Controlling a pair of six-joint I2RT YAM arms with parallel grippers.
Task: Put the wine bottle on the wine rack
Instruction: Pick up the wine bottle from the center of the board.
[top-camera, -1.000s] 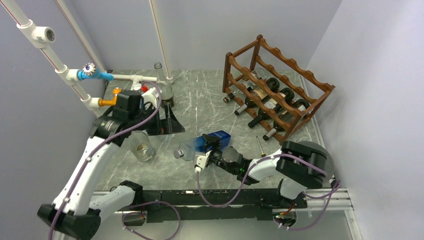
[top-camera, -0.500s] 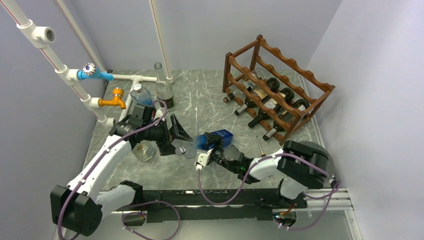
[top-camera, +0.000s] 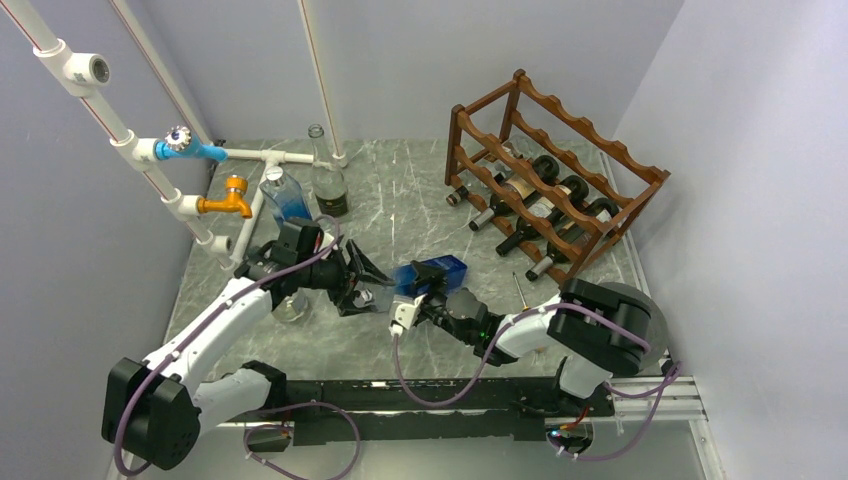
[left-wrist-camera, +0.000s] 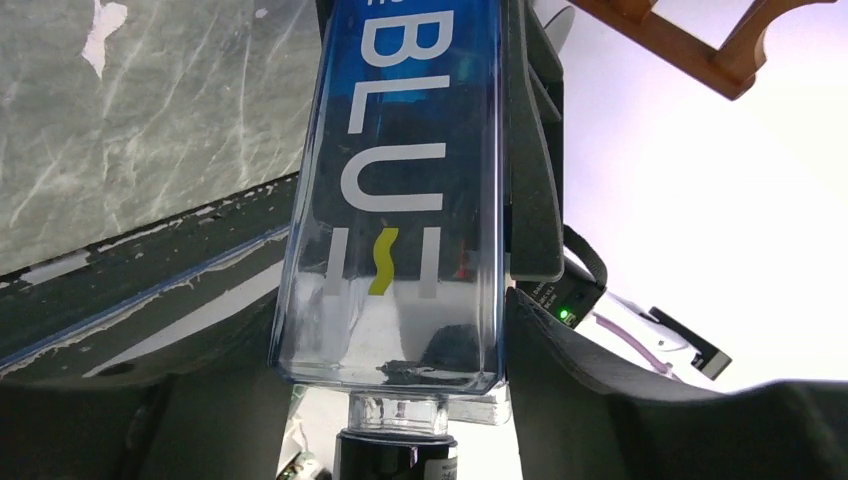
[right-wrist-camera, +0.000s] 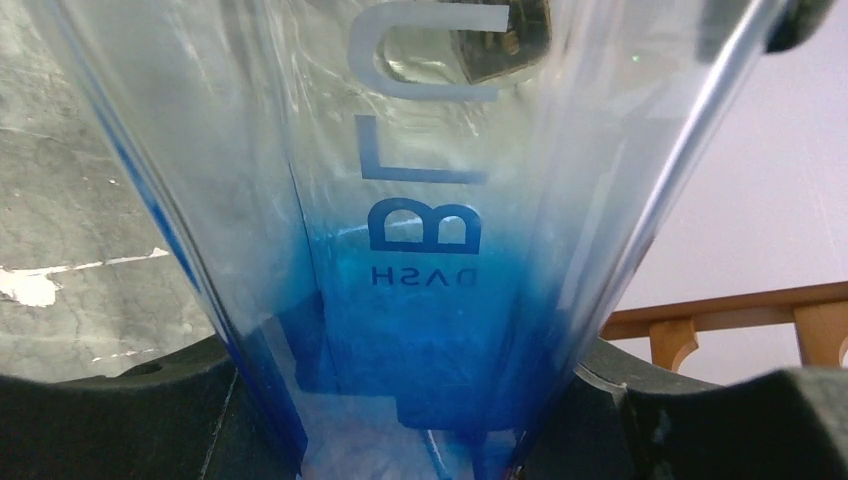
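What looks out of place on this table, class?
A small thin screwdriver-like tool lies loose on the grey marbled table, by the near corner of the dark reddish-brown wooden wine rack. It looks stray: a hand tool among bottles.

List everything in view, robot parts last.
wine rack: one, reddish-brown, back right of the table
dark bottles: four, dark glass, lying in the rack
blue bottle: one, blue and clear, between both end effectors
second blue bottle: one, blue, standing back left
clear bottle: one, dark label on it, beside it
glass jar: one, clear, left of the held bottle
thin tool: one, brownish, before the rack
pipes: several, white, left wall
taps: two, blue and orange, on the pipes
table: one, grey marble
left end effector: black, at the bottle's neck end
right end effector: black, gripping the bottle's body
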